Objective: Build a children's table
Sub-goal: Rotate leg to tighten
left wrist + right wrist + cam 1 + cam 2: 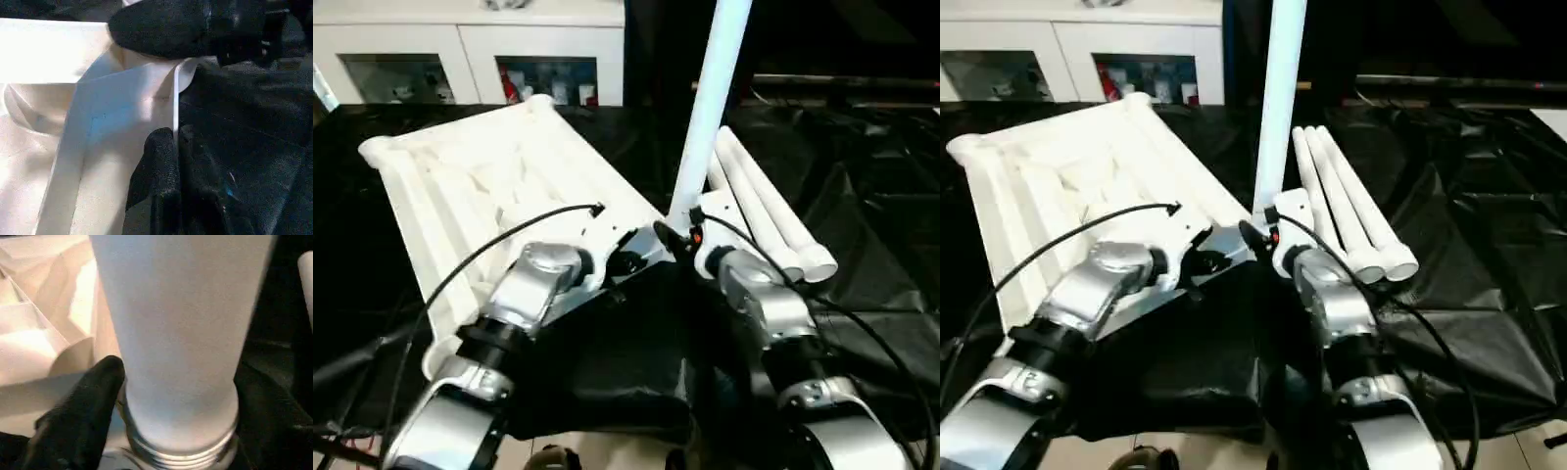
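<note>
Pinching the tabletop's [499,186] thin near edge, my left fingers [166,161] are clenched on it. At its near corner one leg [710,108] stands upright, my right fingers [93,396] spread around its base. Three legs [769,211] lie just right.

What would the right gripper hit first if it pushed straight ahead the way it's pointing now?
Most likely the upright leg, standing in the table top's near corner socket. It rises right ahead of the right gripper, with one finger already beside its base, though contact is unclear.
</note>
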Controlling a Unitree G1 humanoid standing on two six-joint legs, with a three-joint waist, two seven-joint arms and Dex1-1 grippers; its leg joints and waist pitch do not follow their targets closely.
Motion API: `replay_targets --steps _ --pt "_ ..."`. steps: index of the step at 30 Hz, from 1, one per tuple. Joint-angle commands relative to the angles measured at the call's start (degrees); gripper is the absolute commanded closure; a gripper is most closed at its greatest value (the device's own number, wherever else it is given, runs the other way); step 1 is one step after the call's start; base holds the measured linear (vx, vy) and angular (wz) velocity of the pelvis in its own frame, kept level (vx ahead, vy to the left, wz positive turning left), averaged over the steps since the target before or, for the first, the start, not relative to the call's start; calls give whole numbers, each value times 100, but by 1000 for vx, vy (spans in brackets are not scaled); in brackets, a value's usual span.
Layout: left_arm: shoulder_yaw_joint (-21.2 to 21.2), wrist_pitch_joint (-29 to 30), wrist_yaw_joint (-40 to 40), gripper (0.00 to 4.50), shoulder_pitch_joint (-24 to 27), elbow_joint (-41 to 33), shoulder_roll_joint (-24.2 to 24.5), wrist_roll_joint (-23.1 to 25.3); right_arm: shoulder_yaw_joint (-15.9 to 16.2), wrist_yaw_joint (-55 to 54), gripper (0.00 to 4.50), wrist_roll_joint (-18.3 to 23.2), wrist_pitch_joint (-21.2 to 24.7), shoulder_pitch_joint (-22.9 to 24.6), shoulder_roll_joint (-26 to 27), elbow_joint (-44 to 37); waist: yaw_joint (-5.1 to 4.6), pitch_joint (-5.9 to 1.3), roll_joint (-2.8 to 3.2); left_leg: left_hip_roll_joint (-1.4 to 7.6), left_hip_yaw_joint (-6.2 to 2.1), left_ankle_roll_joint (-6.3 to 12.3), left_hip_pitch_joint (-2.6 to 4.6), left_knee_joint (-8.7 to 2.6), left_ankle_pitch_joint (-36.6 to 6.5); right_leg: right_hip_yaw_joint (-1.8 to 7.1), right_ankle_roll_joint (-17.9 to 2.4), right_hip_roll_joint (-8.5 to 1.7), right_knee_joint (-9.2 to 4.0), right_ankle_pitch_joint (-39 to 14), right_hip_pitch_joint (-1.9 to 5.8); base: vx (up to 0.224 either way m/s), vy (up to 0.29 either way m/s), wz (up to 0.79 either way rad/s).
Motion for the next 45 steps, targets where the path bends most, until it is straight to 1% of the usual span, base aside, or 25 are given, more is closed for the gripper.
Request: replay_targets --steps 1,3,5,7,8,9,11,12,13,15,16,17,21,22,25,27,29,33,35,38,39,41,43,44,45 --pt "-116 -217 -62 450 -267 -298 -316 -140 490 441 85 119 175 23 430 114 27 -476 -4 281 -212 -40 165 -441 -2055 238 -907 -428 -539 -2638 189 0 0 0" --pt "-165 -284 -181 450 -204 -352 -253 -161 529 443 58 0 96 15 343 100 26 -476 0 279 -204 -34 149 -442 -2023 246 -965 -433 -524 -2523 202 0 0 0" --pt "-202 -336 -372 450 -110 -461 -146 -214 592 665 58 -27 59 56 171 -56 29 -470 -3 281 -205 -13 139 -446 -1987 247 -992 -439 -516 -2482 213 0 0 0" --pt "-230 -377 -586 450 -7 -576 10 -245 744 1224 58 -1 48 171 -131 -369 31 -479 -6 291 -202 18 132 -448 -1943 255 -992 -436 -499 -2395 231 0 0 0" --pt "-238 -413 -635 450 15 -594 47 -242 774 1344 58 0 47 197 -200 -434 50 -484 2 298 -198 44 137 -444 -1887 262 -1016 -431 -491 -2269 236 0 0 0" --pt "-250 -464 -733 450 56 -628 115 -244 831 1590 58 -5 49 251 -333 -552 44 -487 0 295 -180 80 132 -437 -1813 278 -1082 -425 -469 -2107 229 0 0 0" --pt "-275 -521 -960 450 158 -715 272 -275 1029 2202 58 -22 4 395 -695 -828 75 -493 -5 307 -179 127 122 -434 -1694 276 -1152 -426 -442 -1919 257 0 0 0" --pt "-293 -565 -1162 450 241 -780 423 -302 1174 2711 58 11 -16 525 -1017 -1074 99 -499 30 309 -170 168 120 -422 -1597 286 -1215 -426 -411 -1755 257 0 0 0" --pt "-320 -665 -1324 450 299 -822 539 -315 1227 2991 58 33 -28 601 -1212 -1219 109 -489 12 308 -168 188 118 -430 -1611 280 -1203 -415 -430 -1769 263 0 0 0" --pt "-338 -735 -1433 450 336 -850 614 -326 1253 3165 58 49 -30 648 -1332 -1311 132 -502 3 322 -166 227 121 -422 -1559 291 -1226 -417 -402 -1654 273 0 0 0" --pt "-356 -720 -1645 450 409 -918 773 -370 1285 3528 58 147 48 727 -1566 -1497 148 -494 24 321 -160 235 139 -422 -1572 288 -1269 -417 -415 -1685 252 0 0 0" --pt "-368 -766 -1748 450 439 -947 856 -375 1299 3671 58 182 63 754 -1664 -1567 167 -495 24 324 -155 228 145 -418 -1562 292 -1292 -415 -402 -1674 250 0 0 0" --pt "-373 -730 -2347 450 567 -1224 1216 -560 1319 4138 58 268 167 829 -2020 -1774 179 -493 20 337 -167 207 130 -432 -1569 285 -1313 -418 -382 -1677 270 0 0 0" --pt "-374 -722 -2371 450 570 -1237 1238 -564 1317 4155 58 273 171 829 -2031 -1777 170 -486 27 336 -163 210 126 -434 -1590 288 -1335 -417 -384 -1710 255 0 0 0" --pt "-387 -779 -2594 450 605 -1304 1365 -599 1296 4228 90 321 186 820 -2065 -1790 184 -476 38 342 -167 130 163 -438 -1741 291 -1300 -429 -419 -1963 233 0 0 0" --pt "-410 -796 -2715 450 624 -1333 1429 -651 1287 4254 90 354 222 820 -2067 -1817 190 -467 36 340 -172 77 160 -449 -1814 289 -1260 -424 -424 -2073 229 0 0 0" --pt "-419 -810 -2771 450 636 -1334 1462 -649 1288 4324 124 375 283 839 -2060 -1879 202 -460 39 340 -174 57 169 -455 -1873 290 -1223 -417 -429 -2151 222 0 0 0" --pt "-426 -814 -2799 450 645 -1339 1482 -637 1357 4418 141 433 404 891 -2038 -1995 263 -464 45 349 -171 -11 191 -459 -1924 301 -1206 -426 -434 -2160 204 0 0 0" --pt "-428 -815 -2794 450 643 -1337 1477 -630 1365 4416 165 432 409 906 -2023 -2008 268 -466 40 345 -179 -29 174 -464 -1910 299 -1189 -433 -431 -2150 218 0 0 0" --pt "-429 -809 -2759 450 627 -1307 1448 -602 1356 4329 173 452 481 941 -1954 -2011 265 -470 46 343 -181 -33 176 -463 -1910 298 -1186 -434 -432 -2157 217 0 0 0" --pt "-434 -794 -2713 450 613 -1284 1420 -586 1340 4236 175 444 527 955 -1891 -1992 261 -465 45 342 -181 -28 168 -465 -1920 299 -1186 -434 -432 -2171 213 0 0 0" --pt "-420 -721 -2420 450 533 -1165 1261 -502 1253 3633 175 267 620 934 -1607 -1777 253 -458 43 340 -183 -62 167 -469 -1922 298 -1184 -429 -434 -2207 202 0 0 0" --pt "-400 -682 -2253 450 474 -1090 1159 -465 1187 3312 175 204 635 902 -1452 -1636 237 -458 31 328 -199 -127 179 -469 -2034 284 -1091 -443 -458 -2464 203 0 0 0" --pt "-319 -554 -1780 450 312 -885 879 -385 1024 2630 175 127 646 816 -1113 -1315 221 -451 27 324 -194 -133 178 -469 -2057 289 -1072 -446 -473 -2527 198 0 0 0" --pt "-273 -488 -1540 450 229 -777 739 -343 947 2297 175 91 650 771 -950 -1159 189 -427 43 310 -208 -207 202 -461 -2208 273 -1037 -452 -512 -2789 159 0 0 0"
